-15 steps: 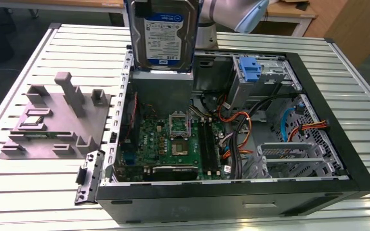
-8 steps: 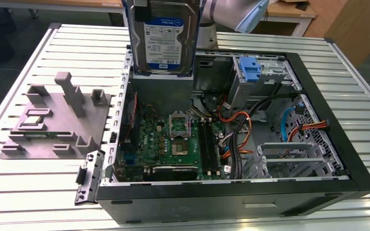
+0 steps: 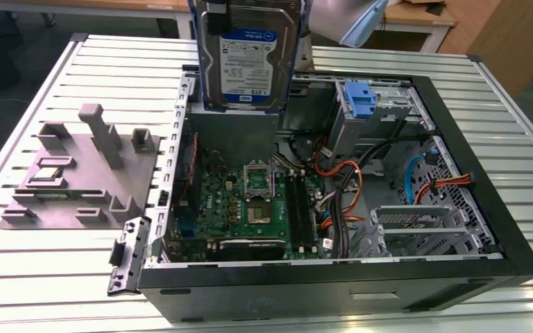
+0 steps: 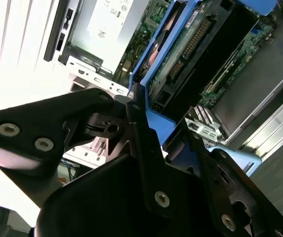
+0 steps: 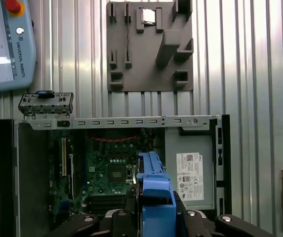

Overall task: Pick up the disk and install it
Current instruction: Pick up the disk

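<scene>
- In the exterior view, the disk (image 3: pixel 248 55) hangs upright, high over the open computer case (image 3: pixel 341 288), which sits on the ribbed surface (image 3: pixel 44 277).
  - The top of the disk is cut off by the edge of the picture, so the grip cannot be seen here.
  - I think a slip could drop the disk onto the green board (image 3: pixel 248 208).
  - A crooked path could catch it on the orange cables (image 3: pixel 341 170) near the grey cage (image 3: pixel 401 104).
  - I cannot tell which slot it belongs in.
- In the second wrist view, the end effector (image 4: pixel 168 133) is clamped on the disk, with its black fingers (image 4: pixel 141 138) pressing the blue plastic frame.
  - The frame looks thin, so I think it could bend or let the disk tip.
  - It is dark there, and I cannot make out how far the fingers reach along the frame.
- In the first wrist view, the disk is seen edge-on, right over the inside of the case.
  - The end effector is cut off at the picture's edge.
  - The disk hides the part of the case under it, so it is hard to tell how well the two line up.
</scene>
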Robot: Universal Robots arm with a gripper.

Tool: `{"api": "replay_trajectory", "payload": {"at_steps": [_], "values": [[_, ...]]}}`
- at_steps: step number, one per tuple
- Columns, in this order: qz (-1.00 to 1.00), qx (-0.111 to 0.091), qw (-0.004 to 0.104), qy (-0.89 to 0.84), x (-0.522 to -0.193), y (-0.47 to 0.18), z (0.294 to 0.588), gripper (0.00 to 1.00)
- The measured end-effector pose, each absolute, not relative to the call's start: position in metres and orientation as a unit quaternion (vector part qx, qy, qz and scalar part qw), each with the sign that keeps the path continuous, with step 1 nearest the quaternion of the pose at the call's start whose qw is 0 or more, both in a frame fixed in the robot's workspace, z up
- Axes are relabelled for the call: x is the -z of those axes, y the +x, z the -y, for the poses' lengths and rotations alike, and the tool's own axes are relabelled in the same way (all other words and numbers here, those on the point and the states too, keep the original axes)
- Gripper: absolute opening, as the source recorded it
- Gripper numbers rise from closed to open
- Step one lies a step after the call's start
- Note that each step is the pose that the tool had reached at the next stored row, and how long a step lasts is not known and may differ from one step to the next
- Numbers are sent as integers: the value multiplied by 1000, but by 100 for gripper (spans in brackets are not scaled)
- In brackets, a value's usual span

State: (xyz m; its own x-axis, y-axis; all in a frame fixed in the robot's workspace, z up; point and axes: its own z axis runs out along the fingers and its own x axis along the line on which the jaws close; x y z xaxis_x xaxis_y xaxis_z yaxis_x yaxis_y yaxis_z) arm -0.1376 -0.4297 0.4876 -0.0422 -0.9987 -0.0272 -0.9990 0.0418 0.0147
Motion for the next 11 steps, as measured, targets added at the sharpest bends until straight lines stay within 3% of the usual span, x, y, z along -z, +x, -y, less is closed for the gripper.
{"api": "replay_trajectory", "payload": {"at_steps": [11], "values": [[-723,-14,4,-690,-487,-121,430,36]]}}
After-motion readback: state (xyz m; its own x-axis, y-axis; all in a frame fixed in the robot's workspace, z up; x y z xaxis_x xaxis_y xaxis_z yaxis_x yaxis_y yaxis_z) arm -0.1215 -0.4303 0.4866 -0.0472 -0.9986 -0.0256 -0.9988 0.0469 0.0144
